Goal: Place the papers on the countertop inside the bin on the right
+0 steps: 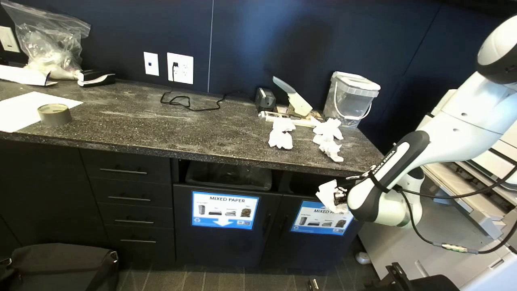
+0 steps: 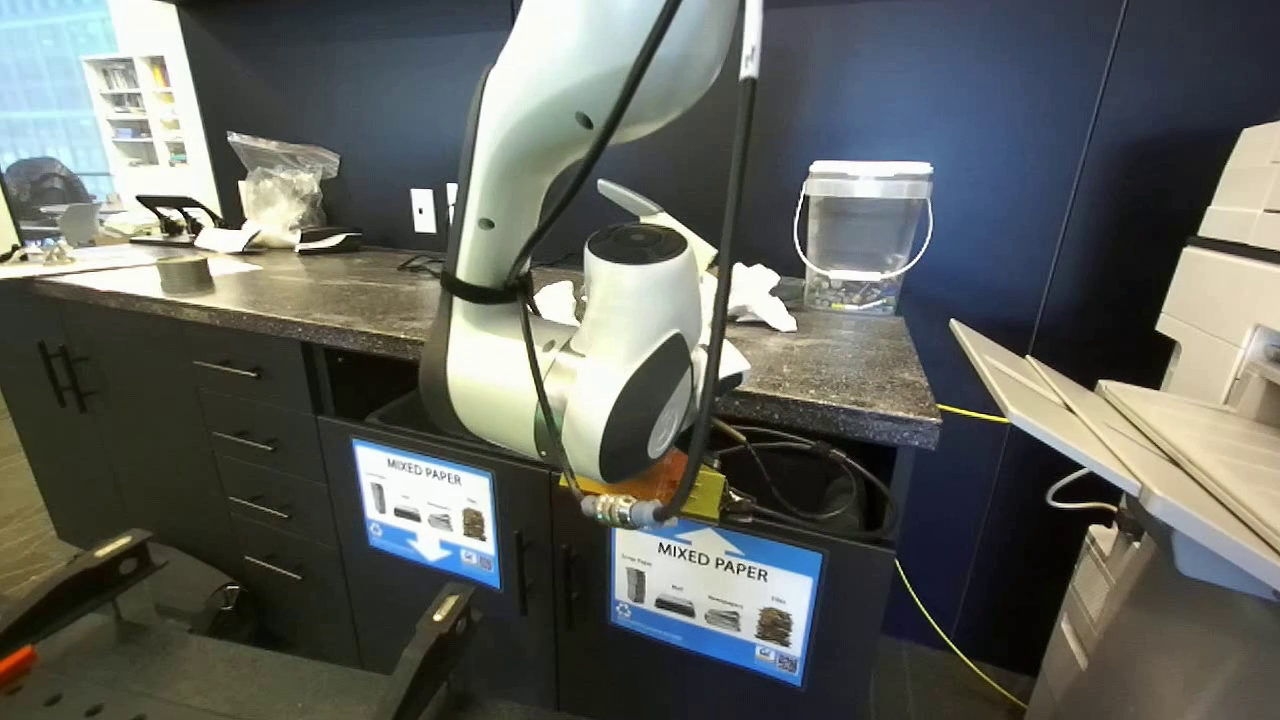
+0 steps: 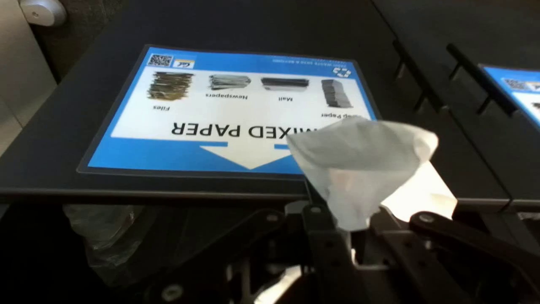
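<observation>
Your gripper, its jaws drawn narrow, pinches a crumpled white paper outside the right-hand bin, before its blue label; in an exterior view, further paper wads lie on the countertop near the translucent tub.

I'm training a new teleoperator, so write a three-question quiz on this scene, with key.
1. True or false: the black two-fingered gripper holds a crumpled white paper scrap.
2. Fill in: the blue-and-white label on the right-hand dark bin front in both exterior views reads "____ PAPER".
3. The white-lidded translucent plastic tub stands on: (a) floor; (b) dark speckled stone countertop; (c) robot arm.

Key: 1 true; 2 MIXED; 3 b.
</observation>
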Controlling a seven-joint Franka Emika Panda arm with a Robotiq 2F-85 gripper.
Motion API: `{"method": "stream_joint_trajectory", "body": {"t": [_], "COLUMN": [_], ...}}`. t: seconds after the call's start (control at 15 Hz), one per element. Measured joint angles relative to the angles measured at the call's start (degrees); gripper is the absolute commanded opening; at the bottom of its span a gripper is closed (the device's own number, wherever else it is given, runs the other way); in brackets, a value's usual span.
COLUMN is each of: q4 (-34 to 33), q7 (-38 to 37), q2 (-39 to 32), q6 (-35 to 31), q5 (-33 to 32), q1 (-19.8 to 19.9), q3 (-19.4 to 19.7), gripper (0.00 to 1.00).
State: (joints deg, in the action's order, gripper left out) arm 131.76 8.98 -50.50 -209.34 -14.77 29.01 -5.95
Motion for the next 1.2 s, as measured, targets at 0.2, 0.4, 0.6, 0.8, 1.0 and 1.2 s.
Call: {"method": "stream_joint_trajectory", "body": {"t": [0.2, 0.4, 0.6, 0.8, 1.0, 1.2], "q4": [-5.07, -8.88, -12.38, -15.90, -19.99, -24.30], "q7": [-3.89, -7.26, -10.43, -12.81, -14.54, -15.61], "q2": [-4.00, -7.50, -11.20, -15.05, -18.30, -20.79], "q6": [-3.87, -8.57, -11.91, -15.41, -17.43, -17.55], "q5": [0.31, 0.60, 0.92, 1.77, 2.47, 2.69], "q1": [-1.13, -1.88, -2.44, -2.81, -3.17, -3.76], "q3": [0.44, 0.55, 0.72, 0.85, 0.87, 0.92], "gripper": [0.13, 0.13, 0.13, 0.13, 0.13, 0.13]}}
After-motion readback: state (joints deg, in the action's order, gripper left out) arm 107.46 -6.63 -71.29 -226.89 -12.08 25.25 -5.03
